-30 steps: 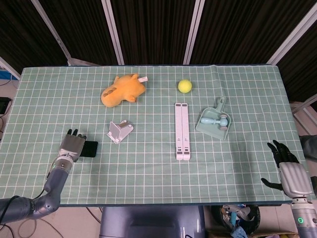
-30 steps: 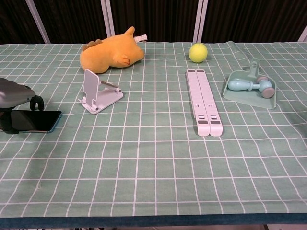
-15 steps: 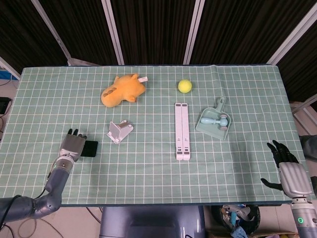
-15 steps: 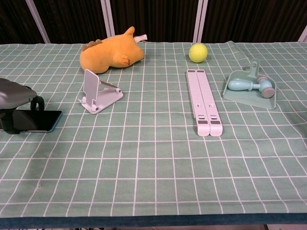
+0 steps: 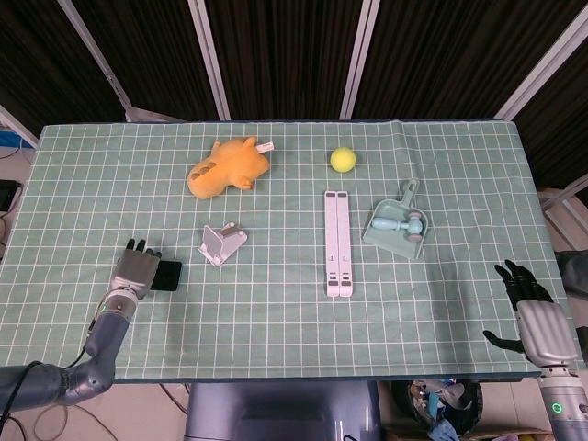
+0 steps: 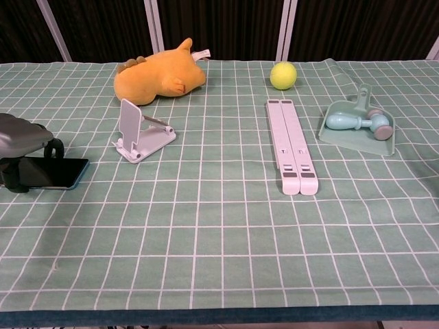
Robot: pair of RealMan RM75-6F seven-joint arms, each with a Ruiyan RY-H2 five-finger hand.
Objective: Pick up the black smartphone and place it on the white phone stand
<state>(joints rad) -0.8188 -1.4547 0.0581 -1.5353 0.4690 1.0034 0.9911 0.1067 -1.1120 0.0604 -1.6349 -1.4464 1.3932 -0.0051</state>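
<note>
Your left hand has barely shifted, fingers curled over the black smartphone still flat on the bench; lift not begun.

A matt green cloth with a white grid covers the table, lying slightly creased toward the upper right of the frame. The black smartphone has a glossy, smooth face. The white phone stand looks like smooth matt plastic. The orange toy is soft plush. The yellow ball appears fuzzy. The left hand has a smooth grey shell, faintly shiny.
</note>
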